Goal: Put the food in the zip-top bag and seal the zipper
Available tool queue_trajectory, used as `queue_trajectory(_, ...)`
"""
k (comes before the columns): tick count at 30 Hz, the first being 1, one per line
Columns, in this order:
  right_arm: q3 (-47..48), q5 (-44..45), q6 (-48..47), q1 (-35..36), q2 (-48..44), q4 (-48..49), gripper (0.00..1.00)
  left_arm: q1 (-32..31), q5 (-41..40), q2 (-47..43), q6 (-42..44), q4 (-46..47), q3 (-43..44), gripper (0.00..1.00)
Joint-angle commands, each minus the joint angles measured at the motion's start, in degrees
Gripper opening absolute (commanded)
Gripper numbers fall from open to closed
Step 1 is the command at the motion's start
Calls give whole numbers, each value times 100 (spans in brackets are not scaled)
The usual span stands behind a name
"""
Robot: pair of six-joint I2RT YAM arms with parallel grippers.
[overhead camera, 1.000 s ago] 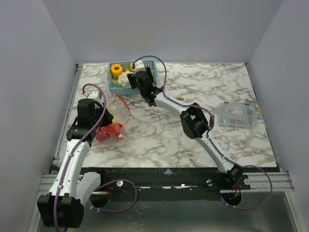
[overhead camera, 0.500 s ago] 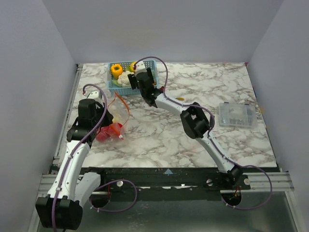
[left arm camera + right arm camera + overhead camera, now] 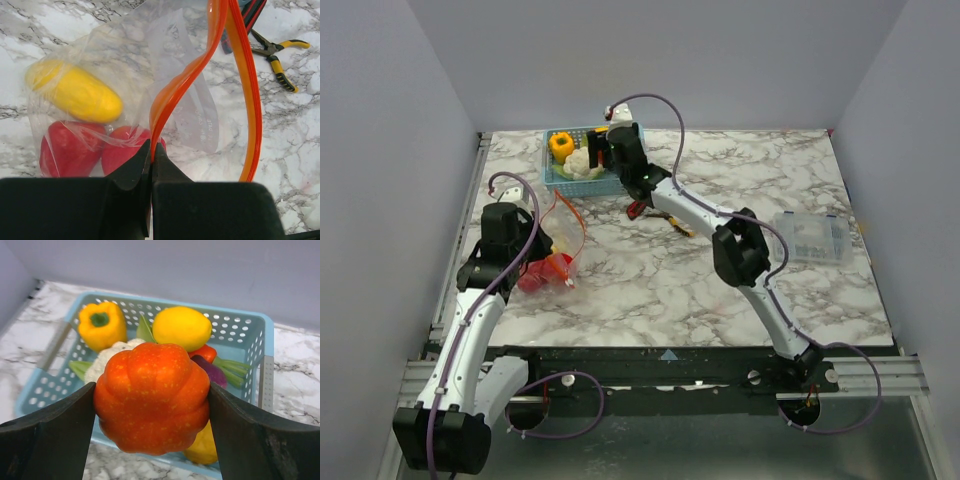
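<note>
over the blue basket (image 3: 240,330) at the far left of the marble table (image 3: 650,290), the right gripper (image 3: 152,427) clamps an orange toy pumpkin (image 3: 151,385) between wide-set fingers, above a yellow pepper (image 3: 101,325), lemon (image 3: 181,327), cauliflower (image 3: 107,360) and purple piece (image 3: 212,372) in the basket. near the left edge the left gripper (image 3: 151,150) is pinched fully closed on the red-orange zipper (image 3: 240,75) of the zip-top bag (image 3: 125,60), which is held up by its rim, its bottom on the table, mouth gaping. a yellow food piece (image 3: 75,92) and two red ones (image 3: 70,150) sit inside. yellow-handled pliers (image 3: 277,60) lie just beyond the bag; a clear box (image 3: 808,238) sits well apart on the right.
</note>
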Motion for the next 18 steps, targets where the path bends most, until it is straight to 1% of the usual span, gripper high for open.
queue_trajectory(1,-297,-667,670,-14,-1016,-453,1,-6,-96,86,-72,-149,203,0)
queue_trajectory(3,-518,-1036,1005,-9,-1303,-678,1,-2,-35,136,-77,-169,208,0)
queue_trajectory(6,-1268,-1806,1585,8,-1890,-607,1,-2,54,186,-68,-197,220,0)
queue_trajectory(8,-1888,-2389,1869,45,-2271,-356,1,-2,103,194,-92,-218,229,0)
queue_trajectory(12,-2842,-2973,2308,148,-2898,28,1,-2,63,143,-211,-269,238,0)
queue_trajectory(15,-3662,-3640,2750,174,-3341,697,1,-3,-66,86,-293,-316,214,0)
queue_trajectory(18,-4356,-3885,2928,307,-3772,1247,1,-2,-92,59,-382,-364,186,0)
